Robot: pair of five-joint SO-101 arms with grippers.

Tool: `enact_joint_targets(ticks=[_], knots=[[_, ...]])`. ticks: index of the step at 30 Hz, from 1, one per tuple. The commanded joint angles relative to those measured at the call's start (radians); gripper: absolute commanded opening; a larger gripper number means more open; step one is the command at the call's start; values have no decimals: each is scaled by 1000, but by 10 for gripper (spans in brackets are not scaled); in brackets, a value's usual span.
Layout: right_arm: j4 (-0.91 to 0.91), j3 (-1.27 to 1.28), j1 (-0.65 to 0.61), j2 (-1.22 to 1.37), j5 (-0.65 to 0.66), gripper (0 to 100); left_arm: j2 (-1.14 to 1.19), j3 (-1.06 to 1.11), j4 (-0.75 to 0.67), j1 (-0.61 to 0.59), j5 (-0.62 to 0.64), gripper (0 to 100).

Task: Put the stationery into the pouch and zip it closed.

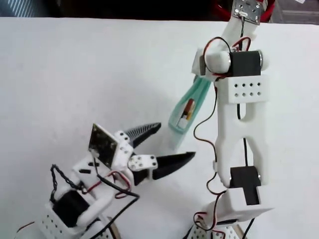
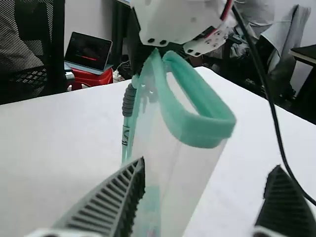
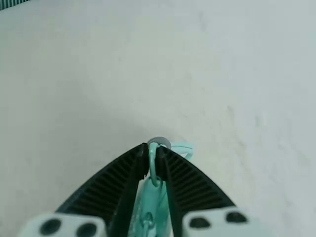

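Note:
A clear pouch (image 1: 178,130) with a teal zip rim lies slanted on the white table (image 1: 75,74), held up at its far end. Inside it are a pen (image 2: 127,111) with a grey grip and an orange-marked item (image 1: 188,109). My right gripper (image 3: 154,147) is shut on the teal zipper pull (image 3: 154,175) at the pouch's far end, under the right arm's wrist (image 1: 241,64). My left gripper (image 1: 175,142) is open at the pouch's near end. In the left wrist view the left gripper (image 2: 207,170) has its fingers on either side of the pouch (image 2: 173,153), whose mouth gapes open.
The right arm (image 1: 241,129) stretches across the table's right side, with red and black cables hanging beside the pouch. The table's far edge (image 1: 99,18) runs along the top. Beyond the table stand a laptop (image 2: 89,49) and chairs.

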Motion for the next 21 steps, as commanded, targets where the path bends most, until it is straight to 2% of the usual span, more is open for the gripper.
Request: enact_joint_targets(ticks=[1, 6, 10, 14, 17, 21], knots=[[-10, -2, 8, -15, -6, 23, -7, 37, -84, -39, 0, 365], [-10, -2, 2, -15, -6, 23, -7, 158, -198, -22, 0, 365], [-12, -2, 2, -15, -6, 23, -5, 213, -315, -24, -69, 334], [-12, -2, 2, -15, -6, 23, 16, 203, -338, -7, -77, 324], [-8, -2, 2, -15, -6, 23, 134, 150, -367, -15, -77, 324], [-2, -2, 5, -15, -3, 23, 423, 3, -400, -15, -75, 321]])
